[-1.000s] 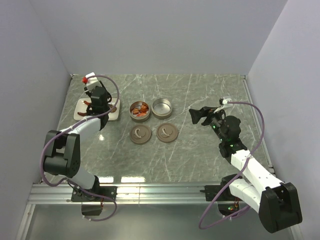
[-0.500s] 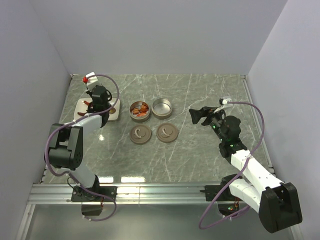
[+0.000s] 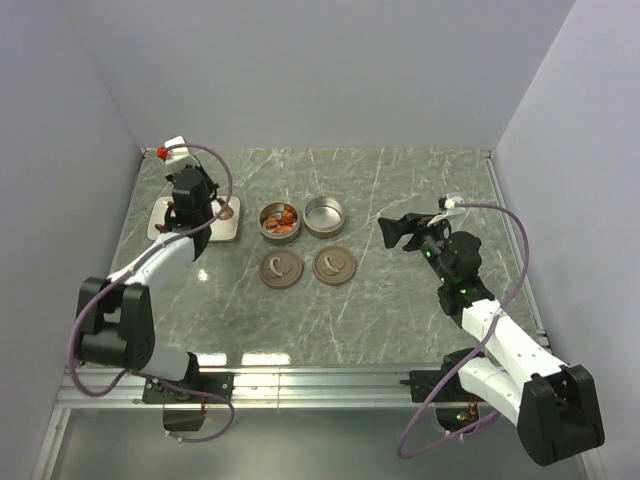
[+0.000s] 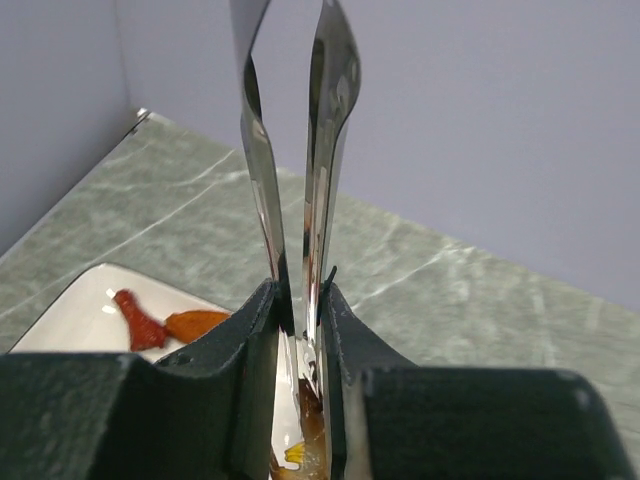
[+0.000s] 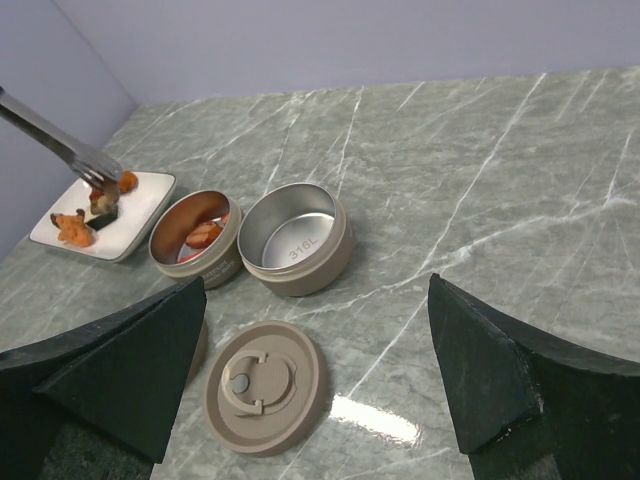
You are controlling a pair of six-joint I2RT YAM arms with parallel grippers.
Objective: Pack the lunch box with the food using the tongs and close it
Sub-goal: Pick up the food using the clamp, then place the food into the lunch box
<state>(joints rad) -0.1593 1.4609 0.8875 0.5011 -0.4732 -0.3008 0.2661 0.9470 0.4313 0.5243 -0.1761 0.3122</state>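
Note:
My left gripper hangs over the white plate at the back left, shut on the metal tongs, which are squeezed nearly together. In the right wrist view the tongs' tips sit right at a piece of food on the plate; whether it is pinched I cannot tell. More red and orange food lies on the plate. The lunch box is two round tins: one holds food, the other is empty. My right gripper is open, off to the right.
Two brown lids lie flat in front of the tins. The grey side wall stands close behind and left of the plate. The marble table ends at a metal rail near the arm bases.
The left gripper has squeezed the tongs narrower over the plate, and its wrist has shifted slightly toward the back. The right arm has not moved.

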